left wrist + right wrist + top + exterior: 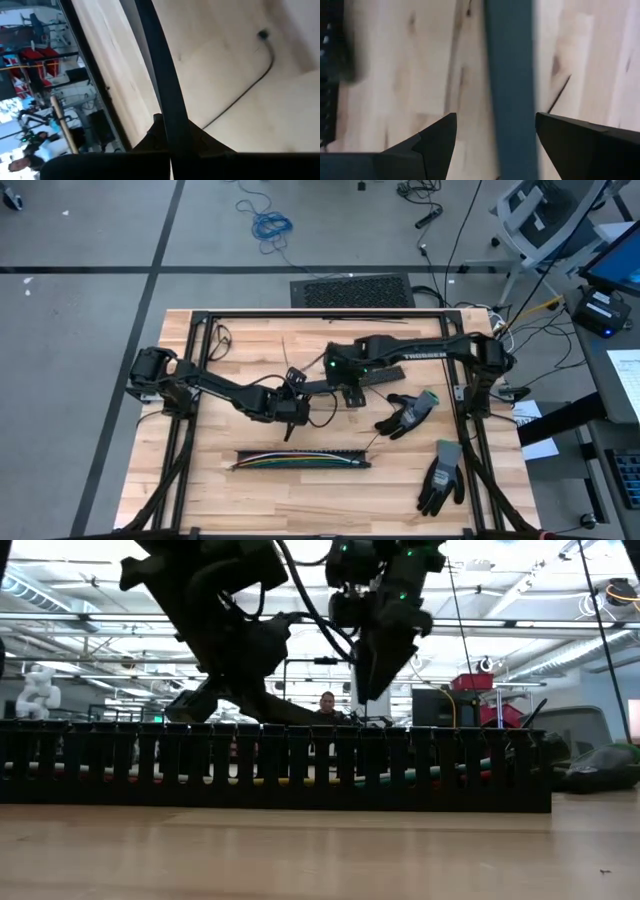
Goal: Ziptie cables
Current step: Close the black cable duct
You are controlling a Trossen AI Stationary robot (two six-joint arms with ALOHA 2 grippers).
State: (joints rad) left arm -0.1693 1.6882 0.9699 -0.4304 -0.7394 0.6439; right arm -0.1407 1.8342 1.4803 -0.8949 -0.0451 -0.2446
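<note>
The cables (300,461), thin multicoloured wires, lie in the black slotted strip (270,765) near the table's near edge. They show through the strip's slots in the low view as cables (400,778). My left gripper (292,415) hangs behind the strip at mid-table, shut on a wide black strap. My right gripper (351,393) is just to its right, open. In the right wrist view its fingers (437,142) stand on either side of a blurred dark strap (512,85). My left gripper pinches the wide black strap between its two shut fingers. The strap comes out at the fingertips (176,137) and runs straight on away from them, above the wooden table. Its far end leaves the picture. My right gripper: I cannot tell whether the strap touches its fingers.
Two grey-and-black work gloves lie on the table's right part, one glove (405,415) by the right gripper, the other glove (440,475) nearer the near edge. A loose thin dark strand (250,82) lies on the wood. A black frame (300,313) borders the table.
</note>
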